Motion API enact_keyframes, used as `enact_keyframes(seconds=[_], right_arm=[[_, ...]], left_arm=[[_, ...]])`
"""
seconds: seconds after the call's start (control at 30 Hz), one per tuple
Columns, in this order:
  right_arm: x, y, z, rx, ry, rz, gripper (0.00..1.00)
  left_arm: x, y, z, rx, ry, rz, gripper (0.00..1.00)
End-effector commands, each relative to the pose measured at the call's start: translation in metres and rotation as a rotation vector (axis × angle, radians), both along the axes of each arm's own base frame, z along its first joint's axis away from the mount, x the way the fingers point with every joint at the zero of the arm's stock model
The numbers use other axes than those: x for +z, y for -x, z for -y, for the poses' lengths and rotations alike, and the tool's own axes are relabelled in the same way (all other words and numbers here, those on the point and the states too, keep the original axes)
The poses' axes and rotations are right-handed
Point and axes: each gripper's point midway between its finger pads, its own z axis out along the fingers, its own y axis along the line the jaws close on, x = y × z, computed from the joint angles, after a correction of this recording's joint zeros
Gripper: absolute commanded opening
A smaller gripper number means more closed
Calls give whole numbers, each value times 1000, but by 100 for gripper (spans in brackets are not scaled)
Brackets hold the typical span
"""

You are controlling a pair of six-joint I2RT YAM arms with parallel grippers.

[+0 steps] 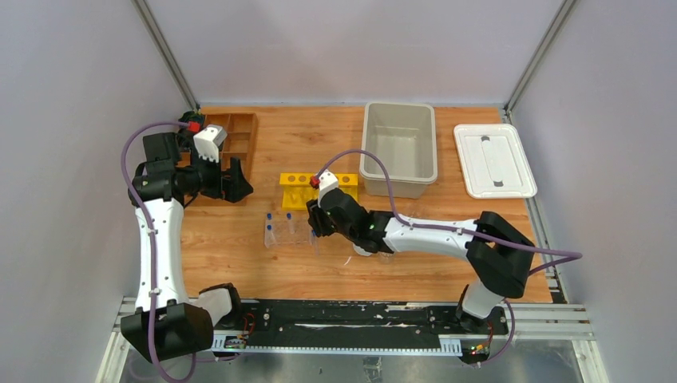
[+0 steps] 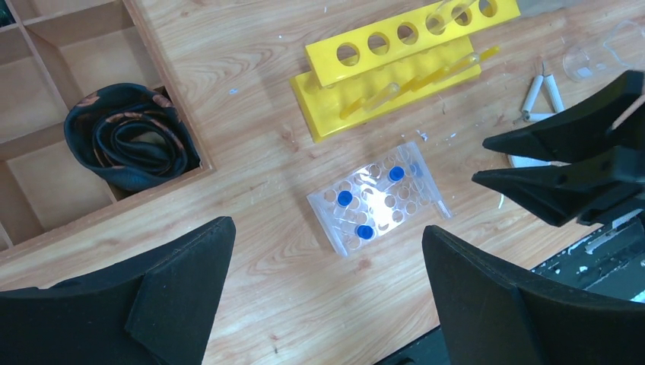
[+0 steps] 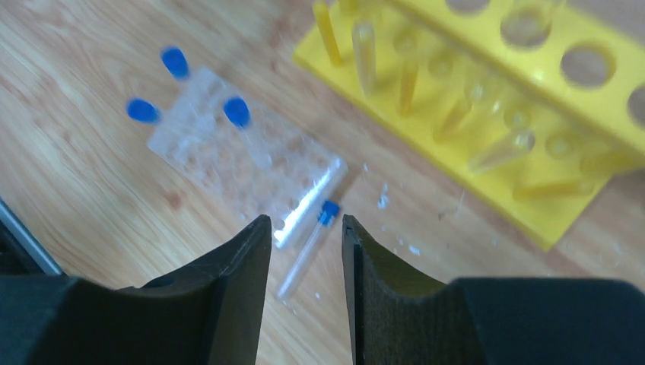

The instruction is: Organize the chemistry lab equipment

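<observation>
A clear plastic rack [image 3: 243, 156] lies on the wooden table and holds three blue-capped tubes [image 2: 366, 231]. One more blue-capped tube [image 3: 308, 247] lies flat on the table beside the rack. My right gripper [image 3: 304, 220] hovers over this tube, open, with the tube on the table well below its fingers. My left gripper [image 2: 327, 243] is wide open and empty, up near the wooden tray [image 1: 235, 136]. A white triangle [image 2: 541, 99], a glass beaker [image 2: 589, 61] and the edge of a white bowl [image 2: 529, 161] lie right of the rack, partly hidden by the right arm.
A yellow test-tube rack [image 1: 318, 190] with clear tubes stands just behind the clear rack [image 1: 287, 230]. A grey bin [image 1: 399, 148] and its white lid [image 1: 493, 159] sit at the back right. One compartment of the wooden tray holds a black coiled thing [image 2: 125, 137].
</observation>
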Motion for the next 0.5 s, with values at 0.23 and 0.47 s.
enact_keyframes(seconds=[0.23,0.47], right_arm=[[-86,31,18,9,250,-259,43],[-96,27,8,17,269,-265,43]], left_arm=[[17,3,0,11,-5,53,100],[18,3,0,14,-6,55,100]])
